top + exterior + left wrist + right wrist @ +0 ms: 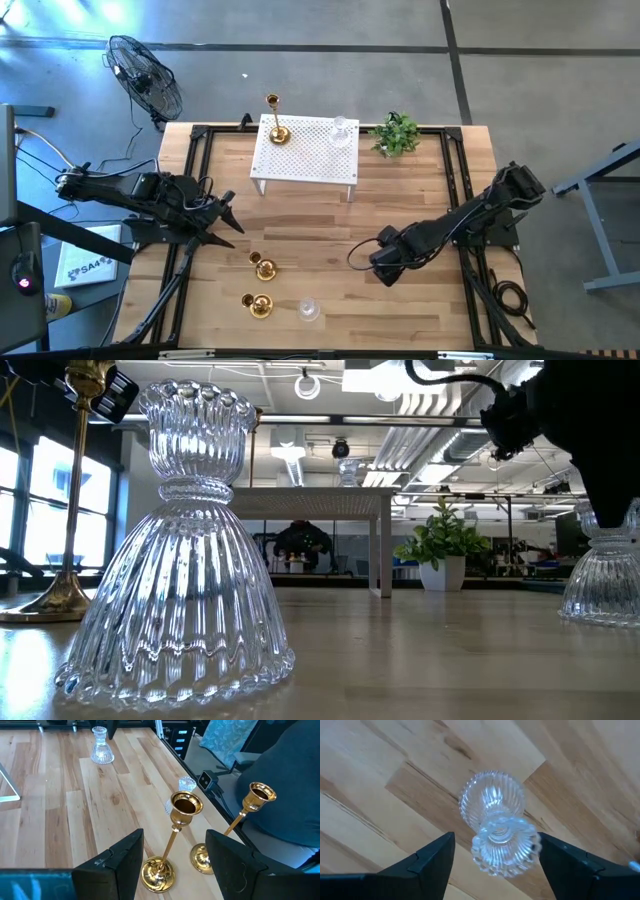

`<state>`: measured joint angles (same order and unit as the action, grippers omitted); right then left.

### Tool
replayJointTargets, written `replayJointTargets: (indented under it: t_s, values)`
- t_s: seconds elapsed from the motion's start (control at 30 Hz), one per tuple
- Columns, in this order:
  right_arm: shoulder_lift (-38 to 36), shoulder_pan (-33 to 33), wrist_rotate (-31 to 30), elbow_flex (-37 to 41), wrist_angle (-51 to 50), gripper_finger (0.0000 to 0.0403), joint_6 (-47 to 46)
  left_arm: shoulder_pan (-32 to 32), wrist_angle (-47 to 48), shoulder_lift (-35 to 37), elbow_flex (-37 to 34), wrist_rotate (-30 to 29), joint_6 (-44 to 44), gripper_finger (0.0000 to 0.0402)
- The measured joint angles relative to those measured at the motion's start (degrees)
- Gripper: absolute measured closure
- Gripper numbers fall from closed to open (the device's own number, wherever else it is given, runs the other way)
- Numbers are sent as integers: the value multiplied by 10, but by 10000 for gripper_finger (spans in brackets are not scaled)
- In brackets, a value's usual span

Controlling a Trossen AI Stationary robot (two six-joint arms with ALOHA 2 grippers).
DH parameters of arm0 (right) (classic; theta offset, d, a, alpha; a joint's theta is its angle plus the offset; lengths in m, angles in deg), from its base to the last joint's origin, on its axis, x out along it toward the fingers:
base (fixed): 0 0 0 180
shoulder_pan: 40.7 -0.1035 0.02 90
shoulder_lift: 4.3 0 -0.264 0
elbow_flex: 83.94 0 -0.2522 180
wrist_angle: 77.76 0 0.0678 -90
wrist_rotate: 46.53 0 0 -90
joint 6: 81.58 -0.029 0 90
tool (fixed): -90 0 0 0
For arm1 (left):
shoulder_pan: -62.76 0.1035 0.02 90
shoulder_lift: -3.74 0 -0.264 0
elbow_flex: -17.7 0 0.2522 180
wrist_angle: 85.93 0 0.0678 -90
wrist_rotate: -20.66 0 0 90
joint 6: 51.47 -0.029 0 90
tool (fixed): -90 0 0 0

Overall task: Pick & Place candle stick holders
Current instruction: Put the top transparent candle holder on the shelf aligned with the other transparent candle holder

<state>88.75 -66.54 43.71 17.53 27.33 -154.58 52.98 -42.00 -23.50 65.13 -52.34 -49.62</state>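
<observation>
Two dark arms are seen reaching over a wooden table [420, 310]. The right gripper [495, 857] is positioned directly above a ribbed clear glass holder [497, 822], which stands upright between the spread fingers [432, 857]; the fingers are set wide on either side of its scalloped rim and are not touching it, so nothing is gripped. The left gripper [172, 862] is held open and empty, with a tall brass holder [172, 840] standing just ahead between its fingers. A second brass holder [240, 827] is placed just beside the first, and another glass holder [184, 790] stands just beyond them. Farther from both grippers, a white perforated stand [305, 150] carries one brass and one glass holder.
</observation>
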Motion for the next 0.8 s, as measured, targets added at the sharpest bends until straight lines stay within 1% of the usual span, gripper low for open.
replayJointTargets:
  t_s: [0.13,0.4,0.53,0.67,0.8]
  values:
    - [21,0,6,0,12,137,19,0,0,0,0,1,0,192]
    - [26,0,-1,0,23,137,25,0,0,0,0,1,0,192]
    - [26,0,18,0,23,145,25,0,0,0,0,1,0,192]
    - [26,0,18,0,23,178,26,0,0,0,0,0,0,192]
    - [26,4,13,0,23,237,42,0,0,0,0,-1,0,192]
